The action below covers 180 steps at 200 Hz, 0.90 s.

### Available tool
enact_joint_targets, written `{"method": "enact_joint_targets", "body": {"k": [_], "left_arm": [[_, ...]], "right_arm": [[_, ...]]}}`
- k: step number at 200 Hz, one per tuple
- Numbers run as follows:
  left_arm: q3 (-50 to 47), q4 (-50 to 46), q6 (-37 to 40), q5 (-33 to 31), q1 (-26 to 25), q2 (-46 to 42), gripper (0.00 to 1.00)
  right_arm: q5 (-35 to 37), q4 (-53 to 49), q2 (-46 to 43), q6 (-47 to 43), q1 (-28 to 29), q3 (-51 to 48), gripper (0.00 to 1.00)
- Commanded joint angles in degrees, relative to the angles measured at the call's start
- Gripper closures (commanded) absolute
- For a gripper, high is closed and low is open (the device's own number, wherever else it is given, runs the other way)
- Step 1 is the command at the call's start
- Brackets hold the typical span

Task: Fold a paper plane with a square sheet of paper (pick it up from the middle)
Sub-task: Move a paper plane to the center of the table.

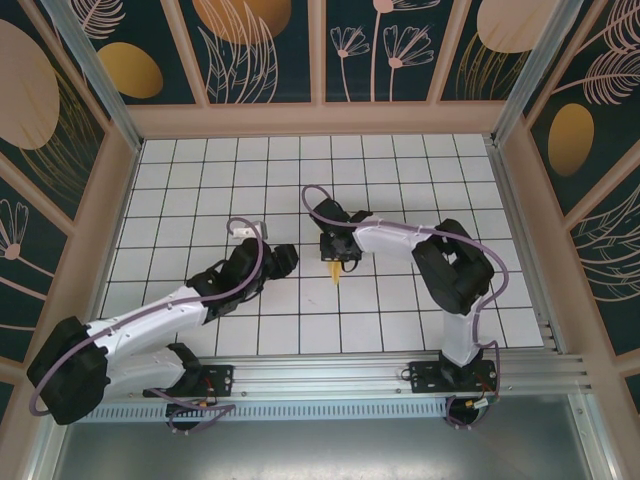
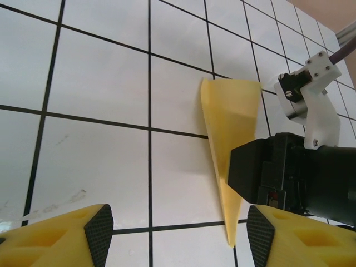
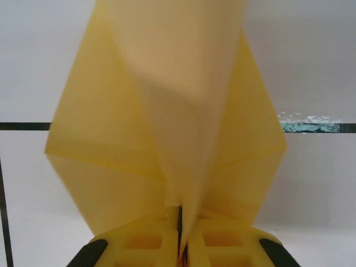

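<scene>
The left jaws are standing released, their two black pads [image 2: 100, 232] wide apart over the white-tiled counter [image 2: 94, 83]. The pointed nose of the paper plane [image 2: 231, 128] is sitting well beyond and below those pads, closer to the right-hand one. From there the plane's long axis is running straight ahead, away from the left jaws, with the wide tail fanning out at the far end. Beyond the nose and to the right of the plane, the right jaws are clenching it along the centre fold, pressed together on the keel while both wings are spreading out past them. Whether the nose is touching the counter cannot be told. The right arm appears to be carrying the plane. The left jaws are near but apart from it, and would be closing on the nose only after shifting forward and down.
</scene>
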Motion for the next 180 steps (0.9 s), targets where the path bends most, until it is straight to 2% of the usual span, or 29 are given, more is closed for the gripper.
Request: {"method": "enact_joint_targets", "body": {"k": [1, 23, 136, 180], "left_arm": [[-1.09, -1.26, 1.37, -1.76, 0.69, -1.58, 0.33], [-1.57, -1.3, 1.45, -1.66, 1.12, -2.21, 0.33], [-1.77, -1.19, 1.48, -1.66, 2.03, -2.22, 0.33], [-1.4, -1.65, 1.72, -2.19, 2.12, -2.66, 0.33]], "right_arm": [[0.88, -2.91, 1.56, 1.14, 0.24, 2.27, 0.83], [1.15, -3.47, 1.83, 0.88, 0.72, 2.23, 0.76], [1.1, -7.65, 9.23, 1.34, 2.4, 3.3, 0.77], [1.12, -8.12, 8.08, 0.92, 2.48, 4.75, 0.77]]}}
